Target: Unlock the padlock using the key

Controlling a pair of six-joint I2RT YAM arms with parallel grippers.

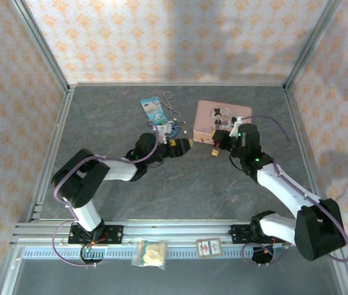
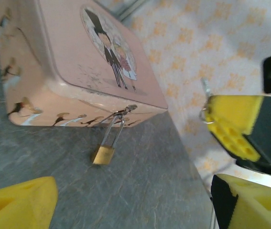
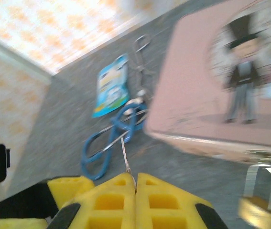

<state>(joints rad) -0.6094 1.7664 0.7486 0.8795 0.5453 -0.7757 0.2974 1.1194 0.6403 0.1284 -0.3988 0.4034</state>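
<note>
Grey tabletop point(image 1: 180, 184), both arms reaching in toward its far middle. Pink tin point(image 1: 223, 118) with a cartoon couple on the lid lies flat toward the far right, near the far edge.

Left gripper point(image 2: 135, 205) sits just left of the tin's near-left corner. Its jaws are wide apart, yellow pads at either side of the left wrist view, nothing between them.

Right gripper point(image 3: 135, 183) hovers at the tin's near edge. Its jaws are pressed together on the key point(image 2: 204, 88), with a thin silver blade sticking out past the pads and a small ring at the grip.

Blue packet point(image 1: 153, 110) lies left of the tin toward the far edge. Blue looped handles point(image 3: 118, 126), scissors-like, lie just on its near side.

Padlock point(image 2: 103, 153) is small and brass. Its silver shackle is hooked through the hasp on the tin's near side. The body rests on the tabletop just off that side, between the two grippers. It is blurred in the right wrist view.
</note>
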